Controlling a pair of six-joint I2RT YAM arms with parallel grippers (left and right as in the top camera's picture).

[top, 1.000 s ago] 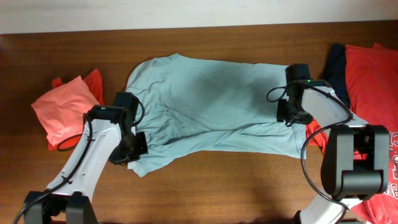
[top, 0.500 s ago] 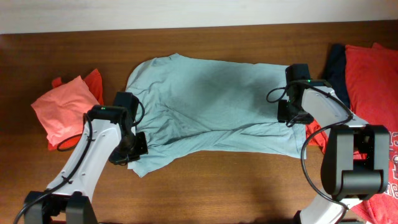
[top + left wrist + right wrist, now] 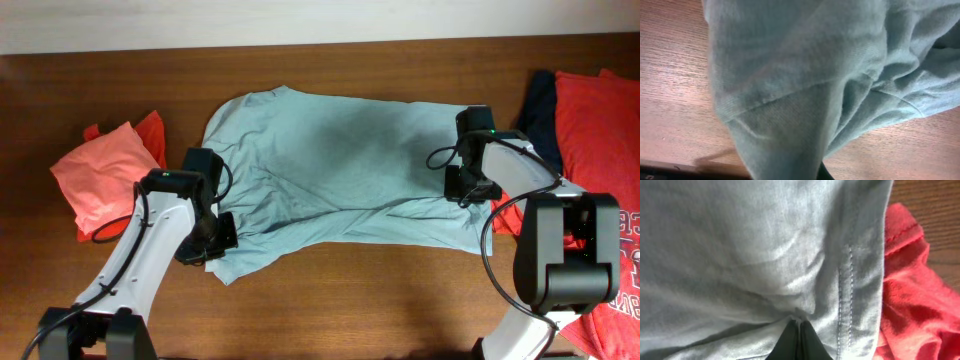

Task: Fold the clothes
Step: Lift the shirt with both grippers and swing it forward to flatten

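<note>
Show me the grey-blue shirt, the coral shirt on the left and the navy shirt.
grey-blue shirt (image 3: 350, 160), overhead view, middle of its body.
coral shirt (image 3: 95, 180), overhead view, centre of the bundle.
navy shirt (image 3: 540, 105), overhead view, exposed dark strip.

Overhead is looking evenly lit and sharp, with a soft shadow darkening the middle of the pale grey-blue T-shirt (image 3: 350, 150). Wrist views are coming out softer, warm light glancing off the wooden table (image 3: 670, 75).

One pale grey-blue T-shirt (image 3: 340, 160) lies on one wooden table (image 3: 380, 300). Left of it are two garments: one coral piece (image 3: 95, 180) and one orange-red piece (image 3: 152, 128). Right of it are three: one navy garment (image 3: 538, 108), one plain red garment (image 3: 595, 130) and one red garment with white lettering (image 3: 622, 300).
</note>
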